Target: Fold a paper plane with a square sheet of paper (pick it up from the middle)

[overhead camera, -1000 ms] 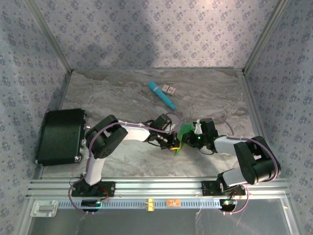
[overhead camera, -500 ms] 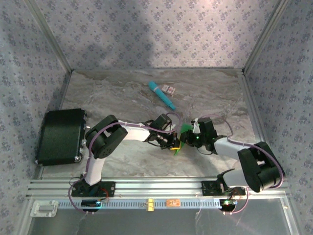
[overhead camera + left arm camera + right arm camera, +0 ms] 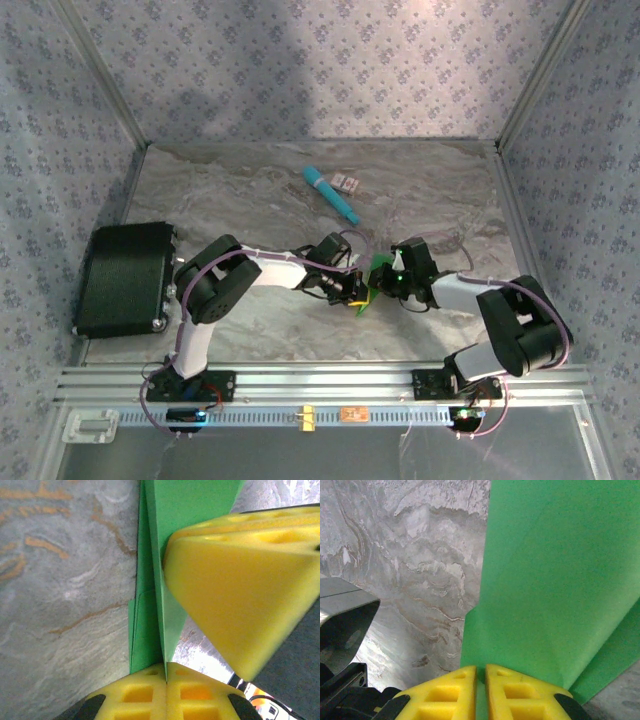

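The square sheet of paper (image 3: 377, 268), bright green and folded into layers, hangs just above the marble table between my two grippers. My left gripper (image 3: 356, 292) is shut on its creased edge; in the left wrist view its yellow pads (image 3: 145, 695) meet on the fold of the paper (image 3: 150, 605). From the right, my right gripper (image 3: 386, 283) pinches a flat layer of the paper (image 3: 555, 580), its jaws nearly together (image 3: 481, 682). One of its yellow fingers (image 3: 240, 590) presses against the sheet. Whether the sheet has a plane's shape I cannot tell.
A teal stick (image 3: 331, 194) and a small card (image 3: 348, 183) lie at the back centre. A black case (image 3: 125, 278) sits at the left edge. Patterned walls close in the table, and an aluminium rail (image 3: 320, 385) runs along the front.
My right gripper has moved a little left, closer to the left gripper, and less of the green paper shows from above. The left gripper has stayed in place.
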